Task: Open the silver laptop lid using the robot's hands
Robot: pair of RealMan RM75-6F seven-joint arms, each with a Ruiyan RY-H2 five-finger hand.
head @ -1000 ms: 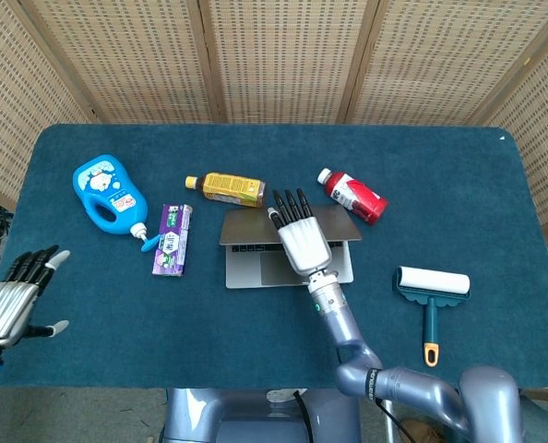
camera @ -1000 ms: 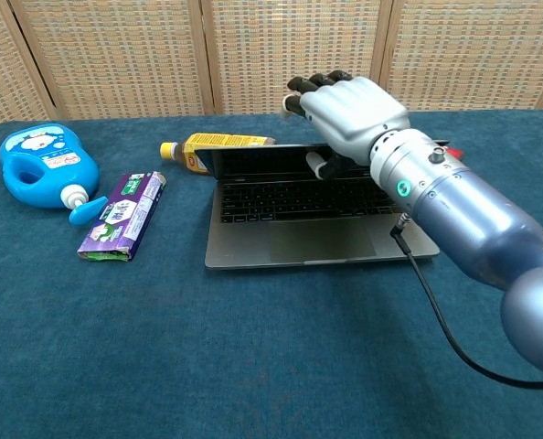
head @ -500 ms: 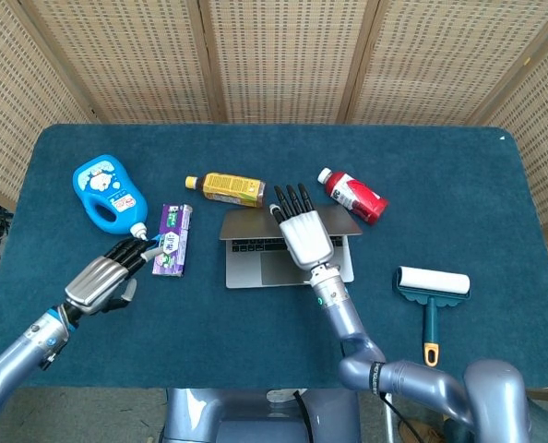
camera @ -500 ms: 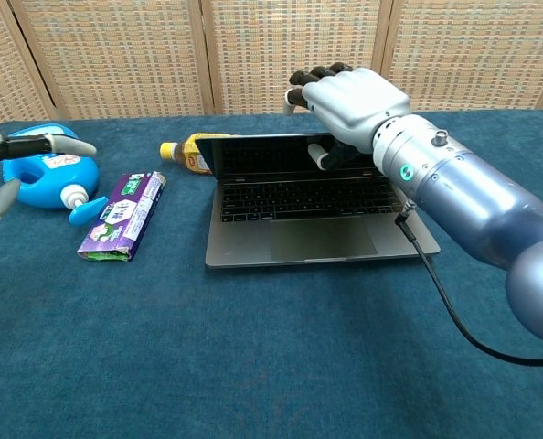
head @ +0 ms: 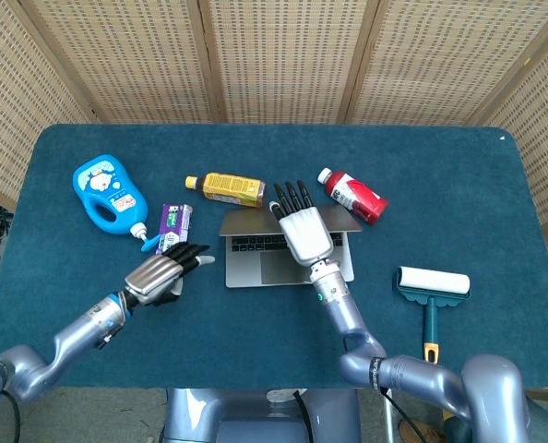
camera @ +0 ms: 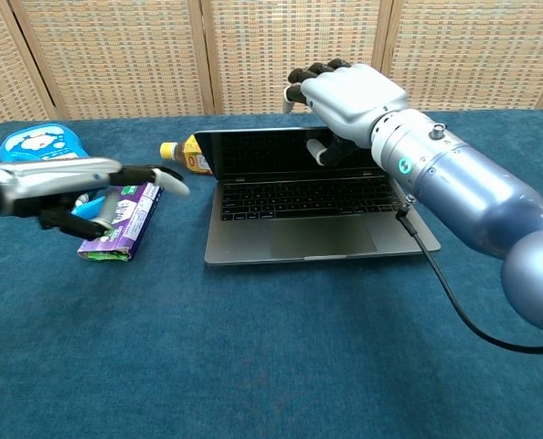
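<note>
Silver laptop (camera: 294, 215) mid-table, lid raised part-way, dark screen facing forward. Right hand (camera: 345, 96) hooked over the lid's top edge, fingers (head: 289, 196) stretched out past it, thumb against the screen. Left hand (head: 159, 273) hovering flat near the laptop's left side, fingers extended, holding nothing. No label text legible.

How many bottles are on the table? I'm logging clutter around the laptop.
3: a blue handled detergent bottle far left, a yellow-labelled drink bottle lying behind the silver laptop, and a red bottle lying at its right rear. None seems hidden.
</note>
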